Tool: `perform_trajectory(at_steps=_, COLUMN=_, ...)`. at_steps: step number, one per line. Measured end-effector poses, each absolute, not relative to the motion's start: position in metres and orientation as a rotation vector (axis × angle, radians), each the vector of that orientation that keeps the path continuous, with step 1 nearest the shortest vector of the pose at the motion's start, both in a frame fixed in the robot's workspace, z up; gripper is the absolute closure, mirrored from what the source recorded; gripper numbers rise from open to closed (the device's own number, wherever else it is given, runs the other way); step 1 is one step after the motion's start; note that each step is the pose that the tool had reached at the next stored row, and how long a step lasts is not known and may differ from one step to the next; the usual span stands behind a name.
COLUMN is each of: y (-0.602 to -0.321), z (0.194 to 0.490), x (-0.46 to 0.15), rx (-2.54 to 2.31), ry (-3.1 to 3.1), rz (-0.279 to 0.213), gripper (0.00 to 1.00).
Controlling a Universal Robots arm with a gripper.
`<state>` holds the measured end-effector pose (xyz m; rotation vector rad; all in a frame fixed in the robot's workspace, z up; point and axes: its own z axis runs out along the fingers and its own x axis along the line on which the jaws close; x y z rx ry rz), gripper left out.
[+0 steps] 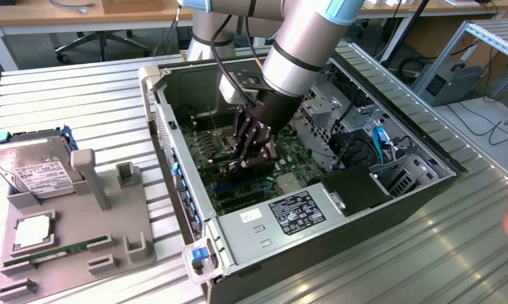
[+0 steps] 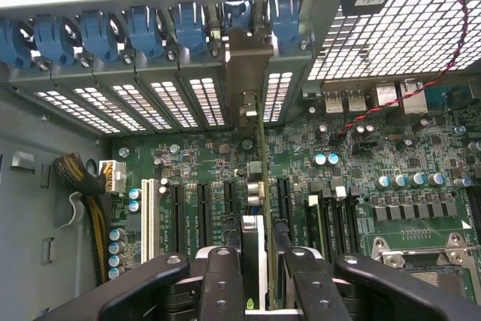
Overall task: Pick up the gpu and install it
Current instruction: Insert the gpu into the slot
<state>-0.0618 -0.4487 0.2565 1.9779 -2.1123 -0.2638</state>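
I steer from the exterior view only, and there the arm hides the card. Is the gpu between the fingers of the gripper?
Observer: Yes. In the wrist view the gripper is closed on the gpu, which stands edge-on over the motherboard.
Operator: Where is its silver bracket?
Observer: The bracket stands upright in the row of rear slot covers, just under one blue latch.
Operator: Is the card fully in its slot?
Observer: It runs in line with the black slots beside it. Whether it is seated I cannot tell.
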Motion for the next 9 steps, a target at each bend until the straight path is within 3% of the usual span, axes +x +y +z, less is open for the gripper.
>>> perform_trajectory(at_steps=9, y=-0.4487, z=0.2603, x=-0.0618, rx=1.978, ry=-2.112, rz=-0.264, gripper=0.73)
